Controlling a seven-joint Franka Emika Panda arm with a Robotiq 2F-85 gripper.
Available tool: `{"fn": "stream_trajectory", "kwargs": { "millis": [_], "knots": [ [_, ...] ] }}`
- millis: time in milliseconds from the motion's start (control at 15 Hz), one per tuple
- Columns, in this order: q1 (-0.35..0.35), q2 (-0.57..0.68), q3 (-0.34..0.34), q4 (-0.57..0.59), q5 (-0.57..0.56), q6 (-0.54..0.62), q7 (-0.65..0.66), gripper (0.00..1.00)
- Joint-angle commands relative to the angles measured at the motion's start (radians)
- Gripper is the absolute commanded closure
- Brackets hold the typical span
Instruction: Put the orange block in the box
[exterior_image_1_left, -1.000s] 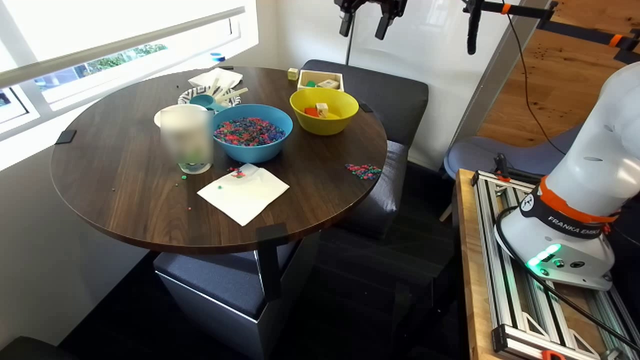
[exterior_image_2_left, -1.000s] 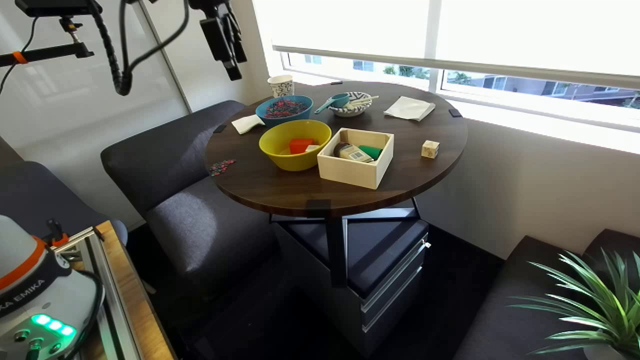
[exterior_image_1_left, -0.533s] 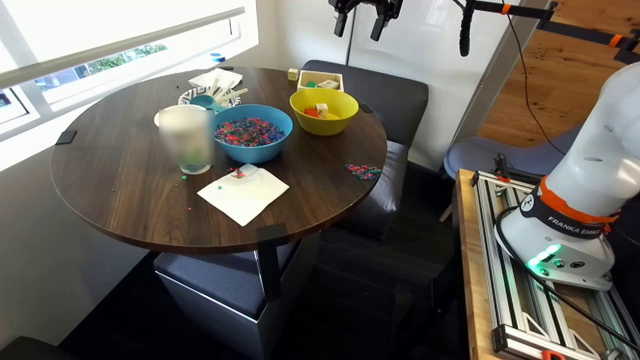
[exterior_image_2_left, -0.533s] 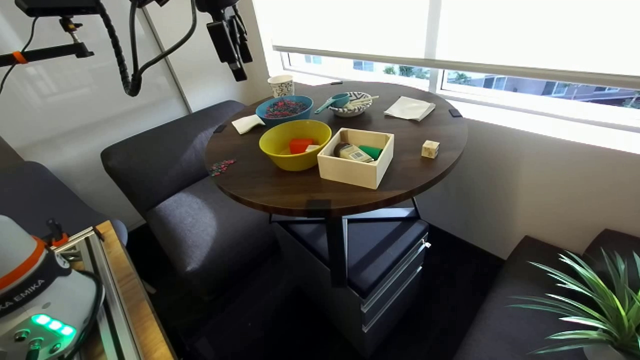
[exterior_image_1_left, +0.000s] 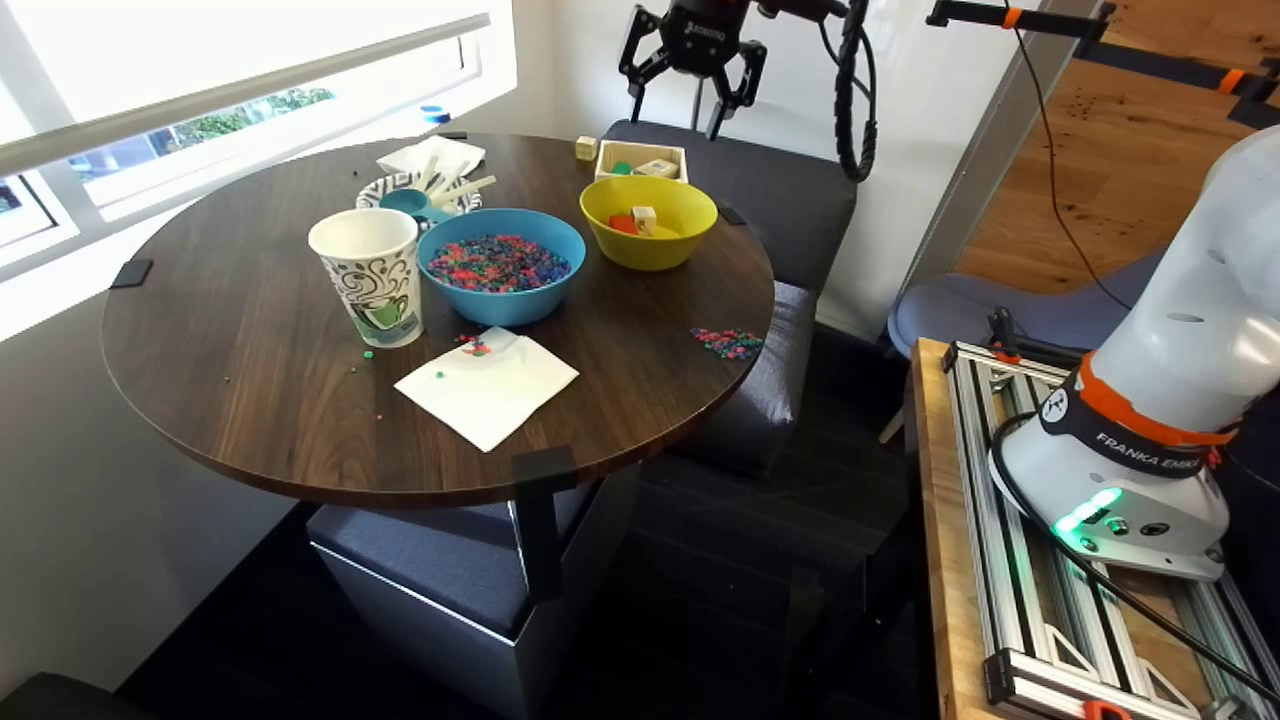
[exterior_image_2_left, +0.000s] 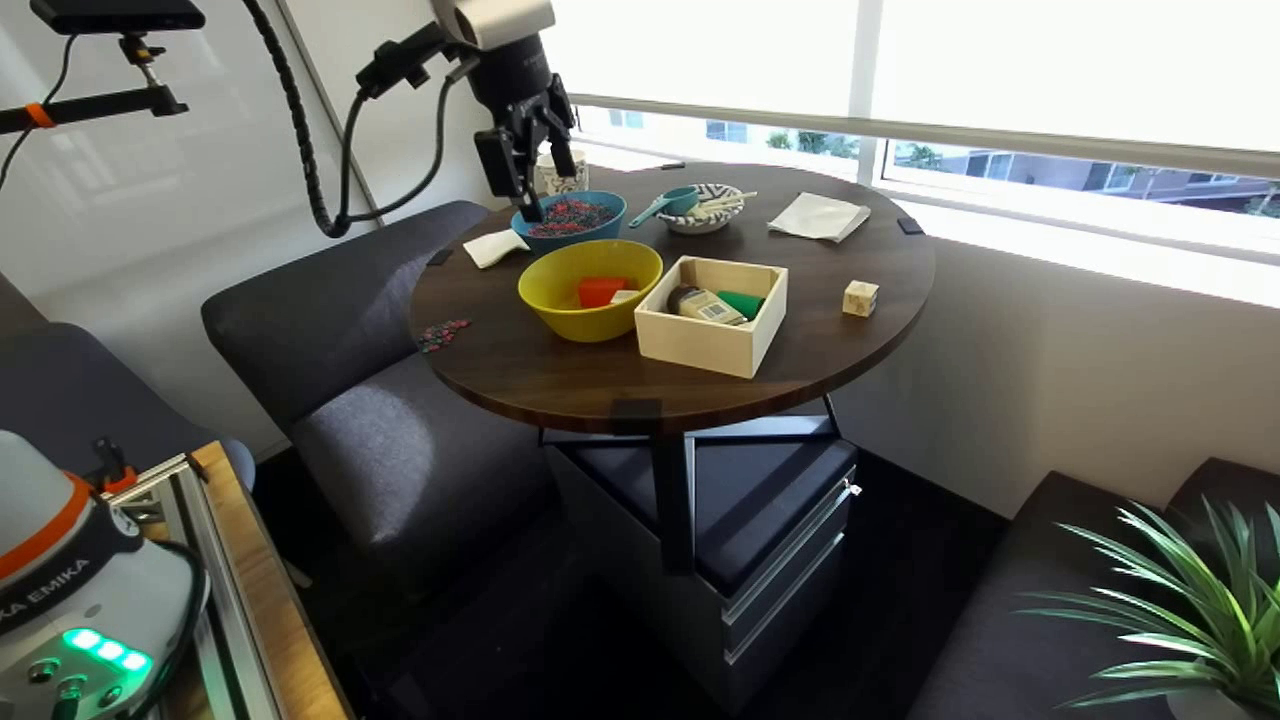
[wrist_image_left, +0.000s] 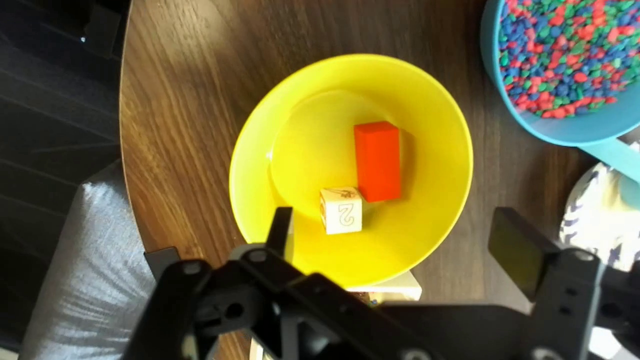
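The orange block (wrist_image_left: 378, 162), a red-orange rectangular piece, lies inside the yellow bowl (wrist_image_left: 305, 95) beside a pale wooden cube (wrist_image_left: 343, 212) with a 2 on it. The orange block also shows in both exterior views (exterior_image_1_left: 622, 223) (exterior_image_2_left: 602, 291). The light wooden box (exterior_image_2_left: 695, 345) stands right against the bowl and holds a green piece and a pale printed piece; in the wrist view only bits of its edge show. My gripper (wrist_image_left: 393, 220) is open and empty, its fingers wide apart. It hangs above the table in both exterior views (exterior_image_1_left: 675, 122) (exterior_image_2_left: 548, 190).
A blue bowl (exterior_image_1_left: 505, 300) of coloured beads stands beside the yellow bowl. A paper cup (exterior_image_1_left: 375, 285), a patterned bowl (exterior_image_2_left: 700, 223) with a blue scoop, napkins (exterior_image_1_left: 490, 390) and spilled beads (exterior_image_1_left: 727, 343) are on the round table. A loose wooden cube (exterior_image_2_left: 859, 299) lies near the box.
My gripper has come down toward the table, shifting left in an exterior view and right in an exterior view. It stays open. The objects on the table have not moved.
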Motion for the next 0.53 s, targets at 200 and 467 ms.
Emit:
{"fn": "stream_trajectory", "kwargs": {
  "millis": [200, 467],
  "knots": [
    [0.029, 0.093, -0.027, 0.039, -0.003, 0.02, -0.041, 0.0],
    [0.034, 0.113, -0.029, 0.059, -0.013, 0.013, -0.043, 0.0]
  ]
}}
